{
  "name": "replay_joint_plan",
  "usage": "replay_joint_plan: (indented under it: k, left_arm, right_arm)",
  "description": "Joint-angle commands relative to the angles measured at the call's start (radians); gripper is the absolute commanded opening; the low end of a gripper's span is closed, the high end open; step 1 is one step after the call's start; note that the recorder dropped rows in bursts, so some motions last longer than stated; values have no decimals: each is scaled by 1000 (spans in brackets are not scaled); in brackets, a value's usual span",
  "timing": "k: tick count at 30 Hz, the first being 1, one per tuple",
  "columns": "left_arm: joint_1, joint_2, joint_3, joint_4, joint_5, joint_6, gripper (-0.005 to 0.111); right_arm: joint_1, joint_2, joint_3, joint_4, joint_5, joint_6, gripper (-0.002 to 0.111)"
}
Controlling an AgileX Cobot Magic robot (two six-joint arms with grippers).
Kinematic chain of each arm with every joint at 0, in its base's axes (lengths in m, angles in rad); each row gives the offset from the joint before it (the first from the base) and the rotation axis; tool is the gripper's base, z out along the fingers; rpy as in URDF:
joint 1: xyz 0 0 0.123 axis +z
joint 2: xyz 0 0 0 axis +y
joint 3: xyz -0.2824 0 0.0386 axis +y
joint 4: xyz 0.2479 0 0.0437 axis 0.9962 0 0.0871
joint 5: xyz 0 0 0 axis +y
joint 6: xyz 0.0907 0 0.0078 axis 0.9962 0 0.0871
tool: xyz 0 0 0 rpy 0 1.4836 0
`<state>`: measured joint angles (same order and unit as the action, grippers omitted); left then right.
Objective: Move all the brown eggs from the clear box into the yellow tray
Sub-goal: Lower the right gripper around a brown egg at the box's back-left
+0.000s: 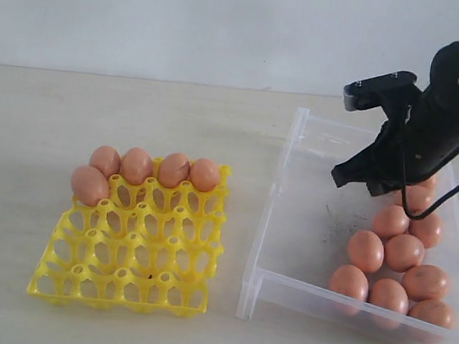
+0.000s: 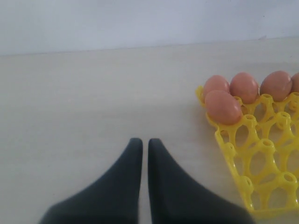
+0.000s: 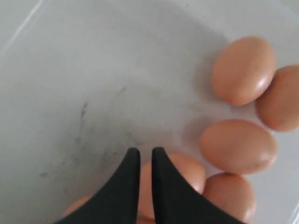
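At the left of the exterior frame, the tray point(image 1: 135, 248) sits flat on the pale table point(image 1: 47, 112). It holds five eggs point(image 1: 137, 165): four in the row along its upper edge and one in the leftmost cup of the next row. The remaining cups are bare lattice. At the right of the frame is the box point(image 1: 284, 186), with more eggs point(image 1: 366, 250) clustered in its lower right part, touching one another. Its left half shows only scuffed plastic floor. The right gripper point(image 1: 356, 181) hangs over the box in the upper right of the frame, fingers pointing down into it, above the upper end of the cluster. In the right wrist view this gripper point(image 3: 143, 151) has its fingers point(image 3: 122, 186) drawn together to a narrow slit, gripping nothing, with an egg directly beneath the tips. In the left wrist view the left gripper point(image 2: 141, 141) is likewise clenched to a thin slit, empty, over bare table beside the tray point(image 2: 261, 158). It does not appear in the exterior frame.
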<state>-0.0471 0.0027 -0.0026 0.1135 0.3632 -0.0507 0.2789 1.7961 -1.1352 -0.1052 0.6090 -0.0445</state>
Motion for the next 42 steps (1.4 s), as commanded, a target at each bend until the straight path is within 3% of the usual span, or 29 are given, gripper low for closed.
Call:
replay_joint_plan:
  k: [1,5,7,9,12,14,19,23,26,30,35,42]
  left_arm:
    - [-10,-3,3,4,0,-9,4]
    - [-45,-3,3,4,-1,-9,4]
    - [-57,-3,3,4,-1,-9,4]
    - [-74,-3,3,4,-1,-9,4]
    - [-100,-3,3,4,-1,-9,4]
    - [-108,-3,3,4,-1,-9,4]
    - [-137,-3,3,4,-1,-9,4]
    - [-156,-3,3,4,-1,-9,4]
    - [-163,-3,3,4,-1,-9,4]
    - [-163,-3,3,4,-1,-9,4]
    - [-163,-3,3,4,1,-9,4]
    - [-163,-3,3,4,1,-9,4]
  right_arm:
    - [-1,-15,-7,194,110,-110,3]
    - [-1,-15,-7,135,219,3,4]
    - [-1,-15,-7,68,284,74,12]
    - [-3,-17,-7,36,325,92,27]
    - [-3,-29,-14,-2,362,187,62]
    - [-3,-38,-25,-12,360,290,73]
    - [-3,-43,-25,3,207,516,64]
    - [-1,-41,-25,119,100,552,48]
    - [-1,-41,-25,85,120,616,37]
    - [-1,-41,-25,-23,162,728,38]
    - [-1,-41,-25,-48,169,751,50]
    - [-1,45,-14,-90,128,784,50]
